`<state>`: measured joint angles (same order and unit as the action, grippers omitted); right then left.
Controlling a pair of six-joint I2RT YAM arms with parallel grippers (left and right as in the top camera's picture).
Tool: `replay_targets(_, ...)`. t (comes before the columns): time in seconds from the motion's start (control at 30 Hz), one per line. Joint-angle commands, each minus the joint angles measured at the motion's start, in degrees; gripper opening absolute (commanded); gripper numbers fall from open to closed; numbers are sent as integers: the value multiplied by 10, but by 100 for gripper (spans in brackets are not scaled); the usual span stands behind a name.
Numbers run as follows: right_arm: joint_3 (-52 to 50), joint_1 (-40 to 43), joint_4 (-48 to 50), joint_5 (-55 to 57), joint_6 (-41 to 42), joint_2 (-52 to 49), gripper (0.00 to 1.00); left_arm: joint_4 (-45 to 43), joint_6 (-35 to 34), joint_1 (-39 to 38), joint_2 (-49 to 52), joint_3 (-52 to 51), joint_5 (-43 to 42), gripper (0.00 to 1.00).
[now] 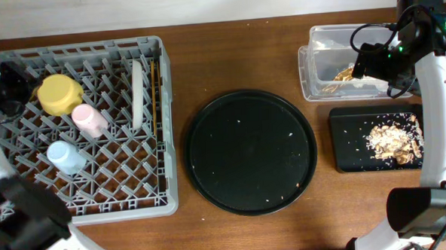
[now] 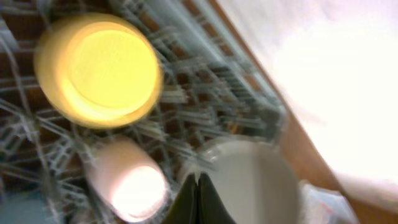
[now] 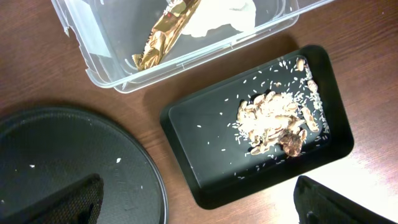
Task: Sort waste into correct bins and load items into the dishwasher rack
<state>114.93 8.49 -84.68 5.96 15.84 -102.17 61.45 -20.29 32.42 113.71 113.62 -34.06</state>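
The grey dishwasher rack (image 1: pixel 121 208) at the left holds the yellow bowl (image 1: pixel 59 94), the pink cup (image 1: pixel 89 120), the light-blue cup (image 1: pixel 66 157), the grey plate (image 1: pixel 137 95) on edge, and the chopsticks (image 1: pixel 155 94). My left gripper (image 1: pixel 18 87) is shut and empty over the rack's left edge; its blurred view shows the fingertips (image 2: pixel 198 186), the bowl (image 2: pixel 96 68), the pink cup (image 2: pixel 127 180) and the plate (image 2: pixel 255 180). The clear tub (image 1: pixel 311 80) holds the gold wrapper (image 3: pixel 165 34) and the napkin (image 3: pixel 224 15). The black tray (image 3: pixel 205 180) holds the food scraps (image 3: pixel 273 121). My right gripper (image 3: pixel 199 199) is open and empty above them.
The large round black tray (image 1: pixel 250 150) with a few crumbs lies in the middle of the wooden table, between the rack and the bins. The right arm reaches in from the right edge over the tub and black tray.
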Motion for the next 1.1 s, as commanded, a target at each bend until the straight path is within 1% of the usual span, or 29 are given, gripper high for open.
replay_targets(0.0, 7, 2, 0, -1, -4, 5, 99, 100, -13, 0, -49, 1, -71, 8)
replay_targets(0.07, 7, 2, 0, -1, -4, 5, 99, 167, 11, 0, -53, 1, -71, 11)
replay_targets(0.1, 7, 2, 0, -1, -4, 5, 99, 190, 40, 0, -53, 1, -70, 11)
replay_targets(0.17, 7, 2, 0, -1, -4, 5, 99, 228, 89, -2, -53, 0, -67, 8)
replay_targets(0.2, 7, 2, 0, -1, -4, 5, 99, 245, 99, -2, -53, 0, -70, 6)
replay_targets(0.27, 7, 2, 0, -1, -4, 5, 99, 280, 138, -2, -54, 0, -87, 6)
replay_targets(0.37, 7, 2, 0, -1, -4, 5, 99, 349, 239, -1, -55, 0, -125, 4)
replay_targets(0.4, 7, 2, 0, -1, -4, 5, 99, 353, 252, -1, -56, 0, -129, 1)
replay_targets(0.43, 7, 2, 0, -1, -4, 5, 99, 353, 261, -1, -60, -1, -120, 1)
replay_targets(0.53, 7, 2, 0, -1, -4, 5, 99, 353, 262, -2, -79, -2, -89, 0)
replay_targets(0.6, 7, 2, 0, -1, -4, 5, 99, 353, 262, -2, -108, -15, -45, 1)
replay_targets(0.73, 7, 2, 0, -1, -4, 5, 99, 353, 262, -2, -200, -86, 10, 1)
replay_targets(0.9, 7, 2, 0, -1, -4, 5, 99, 346, 262, -2, -299, -181, 9, 1)
replay_targets(0.97, 7, 2, 0, -1, -4, 5, 99, 346, 262, -2, -345, -236, 7, 1)
replay_targets(1.0, 7, 2, 0, -1, -4, 5, 99, 344, 262, -2, -381, -280, -7, 2)
replay_targets(1.07, 7, 2, 0, -1, -4, 5, 99, 340, 262, -2, -425, -327, -23, 2)
